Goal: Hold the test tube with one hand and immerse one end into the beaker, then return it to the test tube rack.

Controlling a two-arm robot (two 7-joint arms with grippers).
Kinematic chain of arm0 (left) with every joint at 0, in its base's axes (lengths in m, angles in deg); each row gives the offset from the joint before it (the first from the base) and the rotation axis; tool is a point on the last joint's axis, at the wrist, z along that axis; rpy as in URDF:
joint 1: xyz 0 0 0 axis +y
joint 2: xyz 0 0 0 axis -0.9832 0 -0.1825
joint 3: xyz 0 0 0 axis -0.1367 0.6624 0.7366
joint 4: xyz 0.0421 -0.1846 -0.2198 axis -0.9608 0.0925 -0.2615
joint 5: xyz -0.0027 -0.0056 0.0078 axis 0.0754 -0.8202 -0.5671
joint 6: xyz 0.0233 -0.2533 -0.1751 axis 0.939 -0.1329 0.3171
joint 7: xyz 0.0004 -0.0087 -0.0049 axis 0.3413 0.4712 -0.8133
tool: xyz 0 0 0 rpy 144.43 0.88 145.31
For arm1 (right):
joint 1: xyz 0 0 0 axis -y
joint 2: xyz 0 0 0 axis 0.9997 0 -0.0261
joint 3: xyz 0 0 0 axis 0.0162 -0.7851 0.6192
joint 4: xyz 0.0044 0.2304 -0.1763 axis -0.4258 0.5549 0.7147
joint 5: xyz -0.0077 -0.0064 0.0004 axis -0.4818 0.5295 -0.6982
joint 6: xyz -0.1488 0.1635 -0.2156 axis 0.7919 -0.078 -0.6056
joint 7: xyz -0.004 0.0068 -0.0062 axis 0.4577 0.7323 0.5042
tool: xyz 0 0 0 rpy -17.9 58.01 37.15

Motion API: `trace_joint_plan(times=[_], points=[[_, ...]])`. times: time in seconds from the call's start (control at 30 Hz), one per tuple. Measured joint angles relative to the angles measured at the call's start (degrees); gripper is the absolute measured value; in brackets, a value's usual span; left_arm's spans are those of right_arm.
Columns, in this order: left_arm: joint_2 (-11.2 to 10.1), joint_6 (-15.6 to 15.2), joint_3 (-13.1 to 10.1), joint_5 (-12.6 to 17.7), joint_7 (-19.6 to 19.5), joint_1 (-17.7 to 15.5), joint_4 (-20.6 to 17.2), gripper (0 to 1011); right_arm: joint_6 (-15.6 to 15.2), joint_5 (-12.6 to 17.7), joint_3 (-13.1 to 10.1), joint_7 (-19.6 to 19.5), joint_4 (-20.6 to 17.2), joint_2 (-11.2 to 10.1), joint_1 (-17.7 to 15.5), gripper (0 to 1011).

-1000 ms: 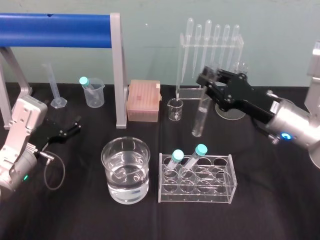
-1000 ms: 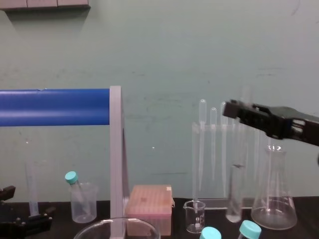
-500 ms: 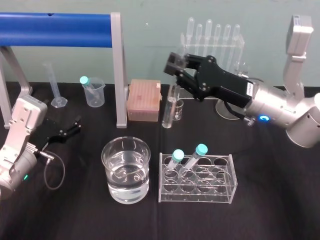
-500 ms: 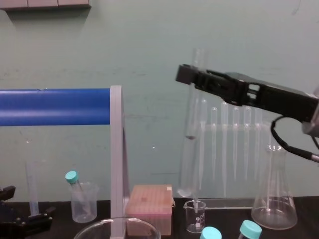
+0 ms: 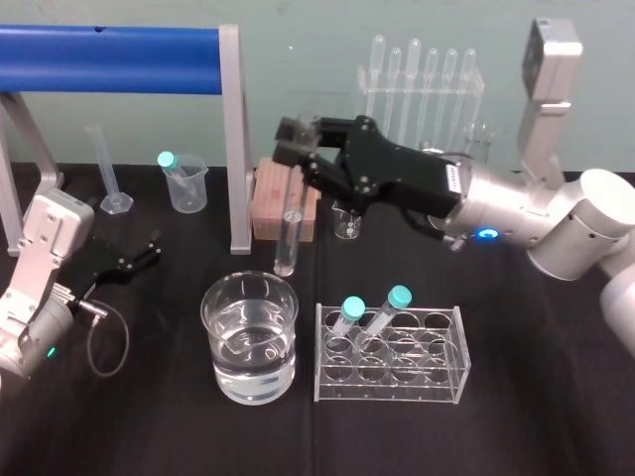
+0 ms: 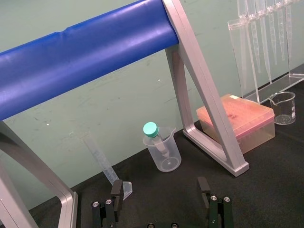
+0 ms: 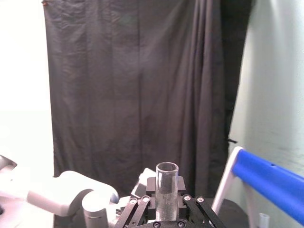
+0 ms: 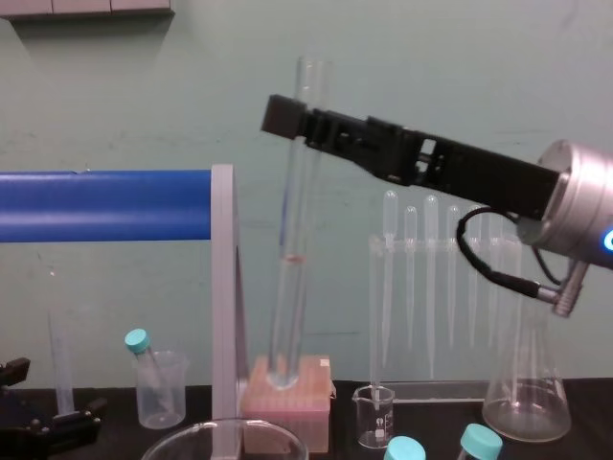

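My right gripper (image 5: 300, 149) is shut on the upper part of the test tube (image 5: 288, 238), a long clear glass tube hanging nearly upright with a slight tilt. In the chest view the test tube (image 8: 292, 287) hangs high in the right gripper (image 8: 305, 123), its round end in front of the pink box. Its open rim (image 7: 167, 167) sticks up between the fingers in the right wrist view. The wide beaker (image 5: 210, 315), partly filled with water, stands just in front of the tube's lower end. The clear test tube rack (image 5: 389, 389) is to the beaker's right. My left gripper (image 5: 139, 256) rests open at the left.
Two teal-capped tubes (image 5: 349, 309) lean in the rack. Behind stand a pink tip box (image 5: 285, 198), a small glass beaker (image 5: 347, 218), a pipette stand (image 5: 417, 79), a flask (image 8: 525, 383), a plastic beaker (image 5: 186, 183) and a graduated cylinder (image 5: 107, 169). A blue bar frame (image 5: 109, 47) spans the back left.
My right arm has swung left with the test tube, from beside the pipette stand to just behind the beaker, and lifted it higher. The left arm has not moved.
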Motion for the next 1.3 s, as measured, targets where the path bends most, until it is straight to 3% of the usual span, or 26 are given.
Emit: trace_joint_plan(times=[0.57,1.3], points=[[0.00,0.00,0.00,0.00,0.00,0.00,0.00,1000,-0.22,0.43,5.54,3.46,6.60,3.65,3.96,234],[0.00,0.00,0.00,0.00,0.00,0.00,0.00,1000,-0.92,-2.31,8.97,4.62,16.89,7.98,7.18,234]])
